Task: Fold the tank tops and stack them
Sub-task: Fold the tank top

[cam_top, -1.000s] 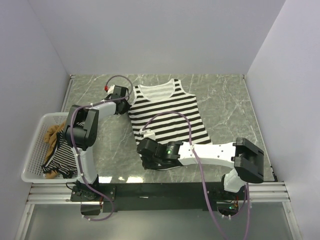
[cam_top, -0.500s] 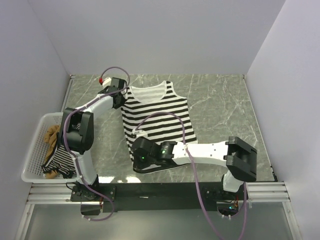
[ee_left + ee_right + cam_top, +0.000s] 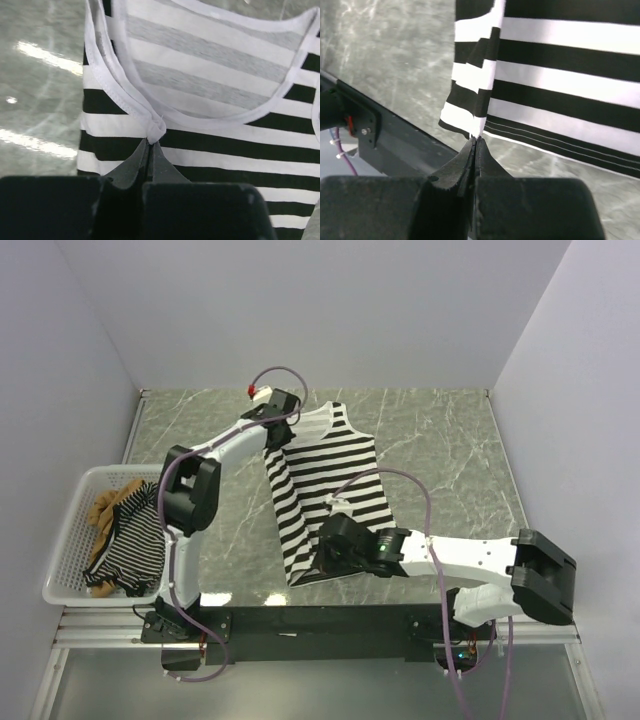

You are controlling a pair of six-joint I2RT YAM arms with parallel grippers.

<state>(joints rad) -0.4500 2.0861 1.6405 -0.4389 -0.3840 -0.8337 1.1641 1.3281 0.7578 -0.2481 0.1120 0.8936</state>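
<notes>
Black-and-white striped tank top (image 3: 335, 475) lies on my marble counter (image 3: 450, 445), one side turned over. My left claw (image 3: 150, 146) pinches its shoulder strap and my right claw (image 3: 476, 141) pinches a hem corner. The thin-striped top (image 3: 135, 545) and tan top (image 3: 108, 508) sit in the basket (image 3: 66, 537).

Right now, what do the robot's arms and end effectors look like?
The left arm and right arm have white links, black joints and a purple cable each. A red tag sits by the left wrist. Left end effector and right end effector: dark tapered fingers.

Bare tabletop (image 3: 452, 455) right of striped top (image 3: 312, 462)
</notes>
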